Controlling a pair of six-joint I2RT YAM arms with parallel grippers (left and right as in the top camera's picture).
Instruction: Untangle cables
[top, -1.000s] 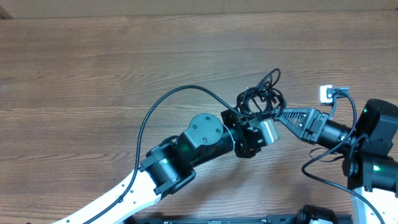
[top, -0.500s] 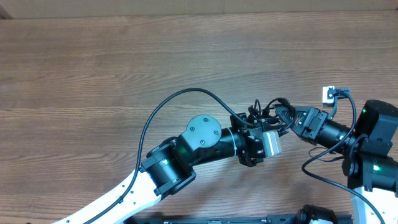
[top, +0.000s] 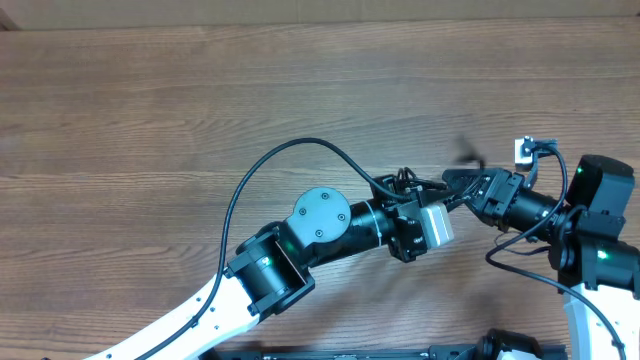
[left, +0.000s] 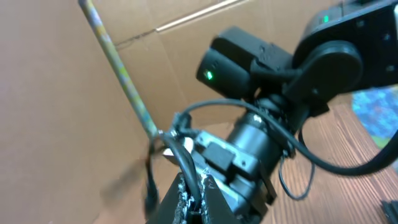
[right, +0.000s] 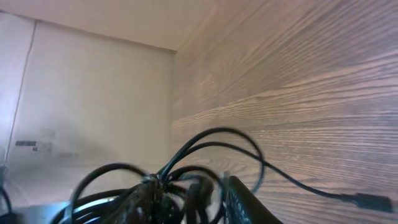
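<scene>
Cables bunched in one small black tangle, right of the middle of the table, held off the wood between both grippers. Left gripper entering from the near left, closed completely, with a thin black cord pinched between its fingers and rising out of them in the left wrist view. Right gripper entering from the right, tips at the same tangle, jaws only a little apart and clamped around several loops, seen from very close in the right wrist view. One loose strand sticking out toward the far right, blurred. Another cord hanging in the air, ending in a small plug end.
</scene>
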